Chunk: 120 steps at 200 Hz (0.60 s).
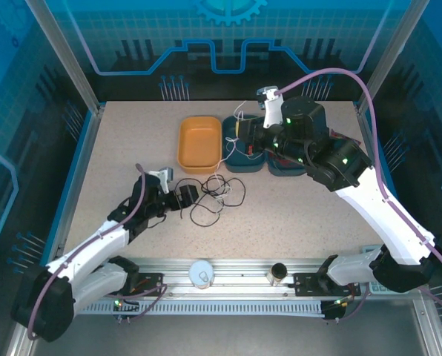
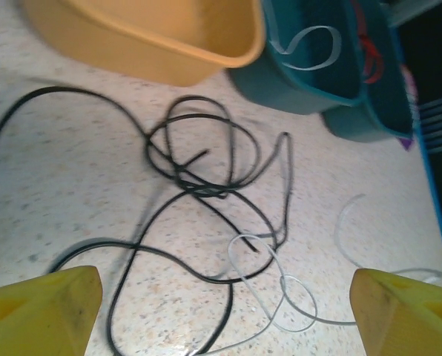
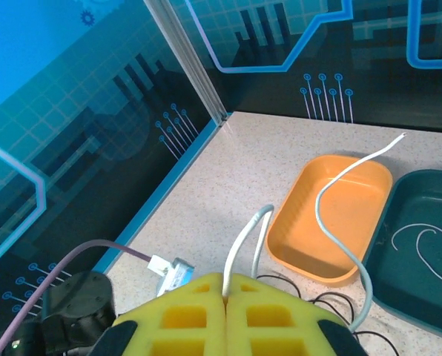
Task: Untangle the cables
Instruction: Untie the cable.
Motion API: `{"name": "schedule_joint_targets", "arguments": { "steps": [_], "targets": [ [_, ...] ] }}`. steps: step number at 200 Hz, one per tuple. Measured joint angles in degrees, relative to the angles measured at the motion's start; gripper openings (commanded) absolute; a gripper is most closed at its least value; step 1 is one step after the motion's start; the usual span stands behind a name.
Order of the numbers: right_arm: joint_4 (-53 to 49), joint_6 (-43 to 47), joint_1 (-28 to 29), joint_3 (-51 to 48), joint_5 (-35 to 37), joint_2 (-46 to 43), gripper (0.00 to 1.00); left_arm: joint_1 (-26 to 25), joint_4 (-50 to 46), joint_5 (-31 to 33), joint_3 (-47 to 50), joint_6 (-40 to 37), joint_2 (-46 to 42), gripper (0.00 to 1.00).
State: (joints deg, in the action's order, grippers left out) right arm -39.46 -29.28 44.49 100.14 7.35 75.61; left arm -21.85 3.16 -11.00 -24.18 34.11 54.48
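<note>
The black cable (image 2: 206,189) lies in loose overlapping loops on the speckled table (image 1: 302,208), in front of the bins. A white-grey cable (image 2: 281,277) crosses it in a small loop on the table. My left gripper (image 2: 225,326) hovers low over these loops, open, with nothing between its yellow fingers (image 2: 43,308). My right gripper (image 3: 226,285) is raised above the bins, shut on the white-grey cable (image 3: 236,249), which arches up and trails down. The red cable (image 2: 369,55) lies inside a teal bin. From above, the left gripper (image 1: 178,196) sits beside the black tangle (image 1: 206,215).
An orange bin (image 1: 199,141) stands at the back middle, with two teal bins (image 1: 247,159) to its right, one holding a thin white wire (image 3: 421,245). Two small round cans (image 1: 201,273) sit on the front rail. Frame posts and blue walls ring the table.
</note>
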Motion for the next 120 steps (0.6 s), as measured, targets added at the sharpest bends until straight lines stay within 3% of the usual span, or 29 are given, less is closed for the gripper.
{"name": "schedule_joint_targets", "arguments": {
  "steps": [51,91,120],
  "targets": [
    [-1.68,-0.04,0.0,1.73,1.31,0.87,0.0,-4.0,19.28,-6.88,9.77,-11.8,-3.52,0.77],
    [-2.1,-0.28,0.0,3.06,1.64,1.68,0.0,-12.15,26.93,-5.57,9.94,-19.37,2.49,0.76],
    [-2.16,-0.7,0.0,3.3,1.62,2.21,0.0,-13.27,32.89,-2.36,10.1,-20.37,9.84,0.75]
  ]
}}
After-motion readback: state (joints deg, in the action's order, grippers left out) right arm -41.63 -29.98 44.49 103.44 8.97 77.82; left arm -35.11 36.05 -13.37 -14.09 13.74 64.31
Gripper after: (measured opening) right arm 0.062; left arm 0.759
